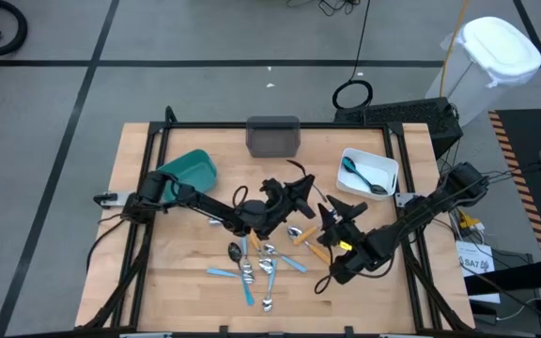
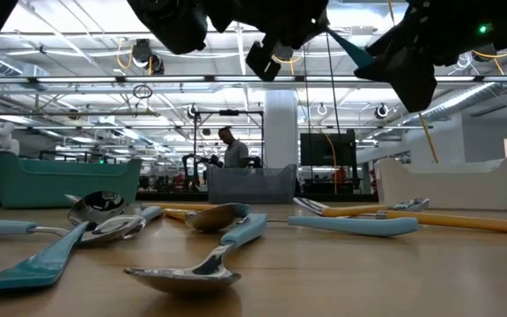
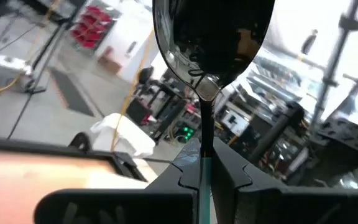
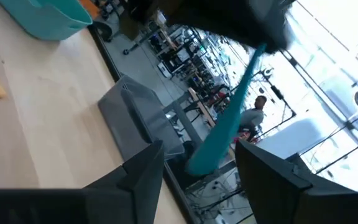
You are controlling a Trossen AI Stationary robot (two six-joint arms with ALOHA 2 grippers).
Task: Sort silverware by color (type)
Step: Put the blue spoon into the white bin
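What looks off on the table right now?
Nothing spilled or damaged. Only oddity: the left hand is shut on a black-headed spoon held in the air, whose teal handle reaches between the open fingers of the right hand, above the loose silverware.

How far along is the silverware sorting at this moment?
Early. Done: one teal-handled spoon lies in the white bin; the teal bin and grey bin look empty. In hand: the left gripper is shut on a black-headed spoon held above the table, its blue handle between the right gripper's open fingers. Left: roughly a dozen pieces in the pile on the table.
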